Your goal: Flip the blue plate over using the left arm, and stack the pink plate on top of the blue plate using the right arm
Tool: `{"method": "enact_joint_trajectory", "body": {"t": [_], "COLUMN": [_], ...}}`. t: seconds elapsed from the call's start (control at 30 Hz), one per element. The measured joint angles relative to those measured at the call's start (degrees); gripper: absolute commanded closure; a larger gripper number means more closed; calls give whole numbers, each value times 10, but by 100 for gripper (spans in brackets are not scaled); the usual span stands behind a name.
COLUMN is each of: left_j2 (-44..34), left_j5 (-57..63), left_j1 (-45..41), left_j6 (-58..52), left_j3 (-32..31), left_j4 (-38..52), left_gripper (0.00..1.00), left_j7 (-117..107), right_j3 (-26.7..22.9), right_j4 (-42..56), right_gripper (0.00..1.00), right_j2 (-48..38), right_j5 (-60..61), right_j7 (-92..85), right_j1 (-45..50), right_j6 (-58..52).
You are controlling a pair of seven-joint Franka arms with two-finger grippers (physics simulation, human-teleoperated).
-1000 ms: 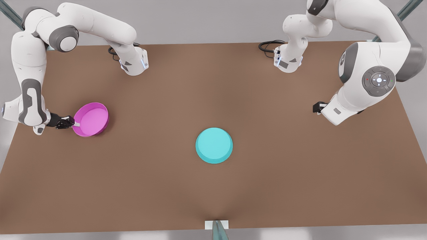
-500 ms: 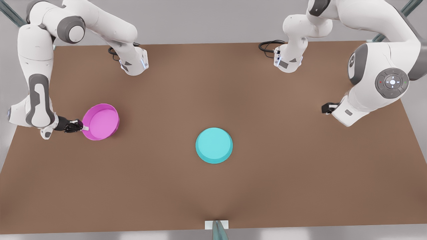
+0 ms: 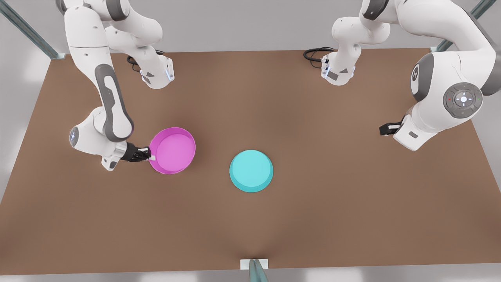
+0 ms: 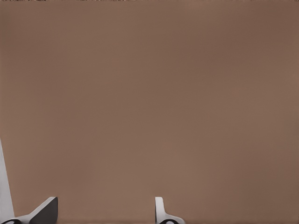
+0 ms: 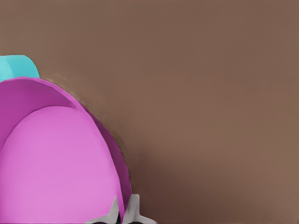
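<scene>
Pink plate (image 3: 172,150), a round shallow magenta plastic dish with a paler inside, was off the brown table (image 3: 250,219) on the front view's left, tilted, its rim pinched between the right gripper's (image 3: 150,156) 2 closed fingers (image 5: 133,211). Near it, towards the front view's right, the round turquoise blue plate (image 3: 251,170) lay base-up at the table's middle. Far right, the left gripper (image 4: 105,212) waited above bare table, fingers apart, holding nothing.

Brown table (image 3: 321,203), black cables (image 3: 315,54) at far edge, metal struts (image 3: 29,33)
</scene>
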Motion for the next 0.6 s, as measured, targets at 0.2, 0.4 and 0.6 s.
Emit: {"method": "enact_joint_trajectory", "body": {"t": [0.2,0.4,0.6], "left_j2": [4,9,10], "left_j5": [2,2,2], "left_j1": [1,2,2], "left_j6": [2,7,7], "left_j3": [0,12,17], "left_j4": [0,0,0], "left_gripper": [0,0,0], "left_j7": [0,0,1], "right_j3": [0,-1,-161], "right_j4": [6,17,45], "right_gripper": [79,79,79], "right_j2": [2,14,73], "right_j5": [23,78,187], "right_j7": [103,159,202], "right_j1": [87,155,384], "right_j6": [45,70,84]}}
